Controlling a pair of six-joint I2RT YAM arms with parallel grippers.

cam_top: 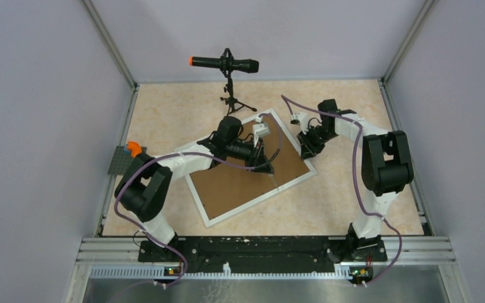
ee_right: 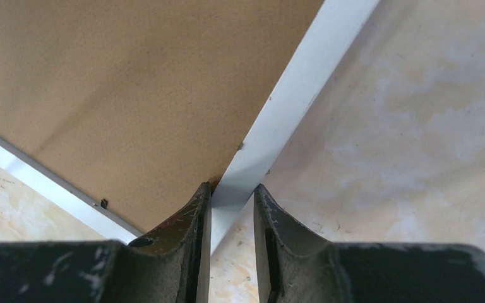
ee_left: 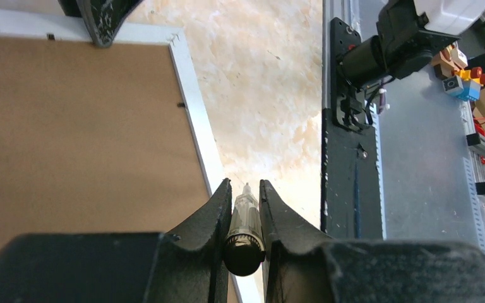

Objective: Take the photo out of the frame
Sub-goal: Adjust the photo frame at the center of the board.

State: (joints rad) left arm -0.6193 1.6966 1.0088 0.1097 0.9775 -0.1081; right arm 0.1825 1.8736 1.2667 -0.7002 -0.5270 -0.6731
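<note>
the frame (cam_top: pixel 237 189) lies back-up in the middle of the tabletop (cam_top: pixel 164 120). the left gripper (ee_left: pixel 245 183) has its jaws pinching a small clear-tipped tool (ee_left: pixel 243 221). the right gripper (ee_right: pixel 232 186) has its jaws pinching the frame's white right border.

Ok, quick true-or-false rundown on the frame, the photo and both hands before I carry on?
1. The frame lies back up, with the brown board showing. True.
2. The photo lies loose on the table. False: no photo is in view, only the board.
3. The left hand is empty. False: it grips a small clear-tipped tool.
4. The right hand straddles the frame's white border. True.
5. A telescope stands beyond the frame. True.
</note>
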